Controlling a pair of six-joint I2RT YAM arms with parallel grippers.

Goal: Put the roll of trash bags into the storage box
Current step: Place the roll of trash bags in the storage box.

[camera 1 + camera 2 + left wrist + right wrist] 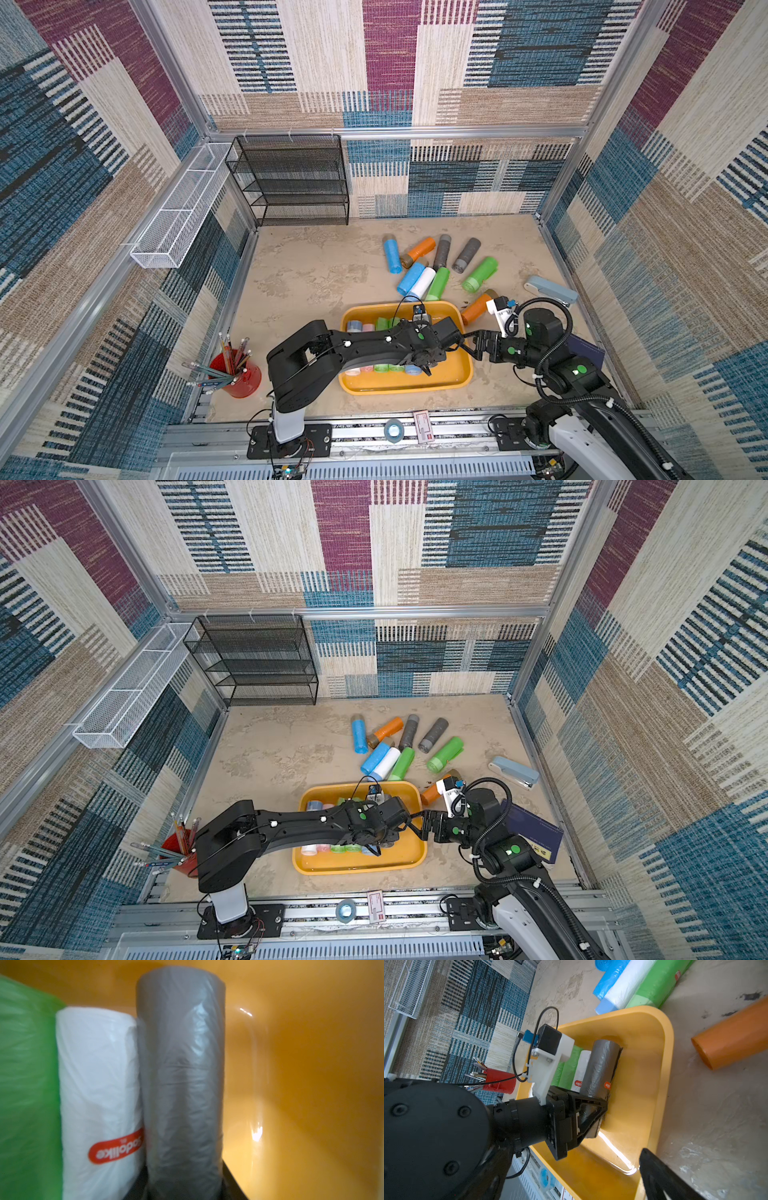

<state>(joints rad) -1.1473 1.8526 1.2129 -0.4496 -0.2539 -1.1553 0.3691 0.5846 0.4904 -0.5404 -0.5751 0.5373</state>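
Note:
A grey roll of trash bags is low inside the yellow-orange storage box, alongside a white roll and a green roll. My left gripper is opening around the grey roll's near end. In both top views the left arm hides that roll, and the left gripper reaches down into the box. My right gripper stands open and empty at the box's right rim. Both of its fingers show in the right wrist view.
Several loose rolls lie behind the box, among them an orange roll by the right wrist. A stapler and a dark blue booklet are at the right. A red pencil cup stands front left, with a black mesh rack and a white wire basket at the back left.

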